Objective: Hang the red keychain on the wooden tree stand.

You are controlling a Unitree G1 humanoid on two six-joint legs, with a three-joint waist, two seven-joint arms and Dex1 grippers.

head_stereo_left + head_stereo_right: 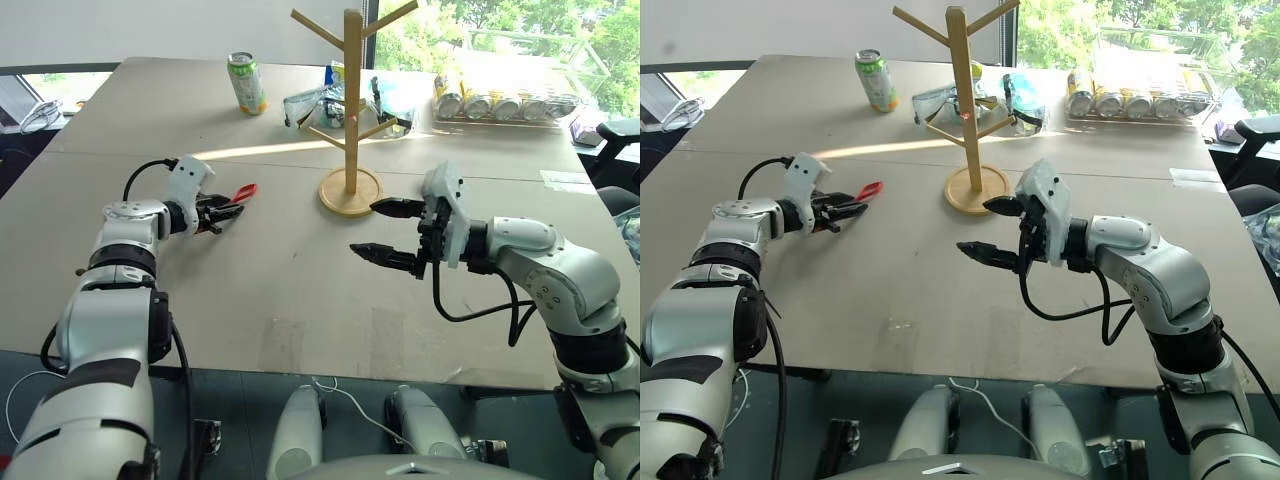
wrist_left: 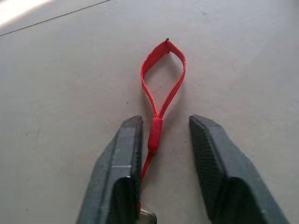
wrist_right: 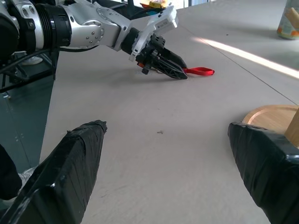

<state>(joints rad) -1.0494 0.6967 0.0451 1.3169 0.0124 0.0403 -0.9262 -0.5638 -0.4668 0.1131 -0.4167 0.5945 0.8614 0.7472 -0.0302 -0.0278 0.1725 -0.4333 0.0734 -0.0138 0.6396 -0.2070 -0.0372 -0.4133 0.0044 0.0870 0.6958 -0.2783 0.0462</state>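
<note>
The red keychain [image 2: 161, 88] is seen lying flat on the grey table [image 1: 250, 290], with its loop spread open ahead of the left gripper [image 1: 224, 212]. In the left wrist view, the strap's thicker red collar and the thin cord below it are placed between the two black fingers [image 2: 119, 168], nearer to one finger than to the other. A gap is left on the other side, so the fingers are narrowed around the strap but are not seen pressed shut on it. A bit of silver metal [image 2: 147, 215] is glimpsed low between the fingers, at the strap's near end. From the head views, the loop is shown sticking out past the fingertips, toward the wooden tree stand [image 1: 351, 120].

The stand is set upright on its round base, well apart from the keychain, and nothing is hung on its pegs. The right gripper [image 1: 390, 232] is held above the table just in front of the stand's base, with its fingers spread wide and nothing between them. A green drink can [image 1: 246, 82] is stood farther back on the table.
</note>
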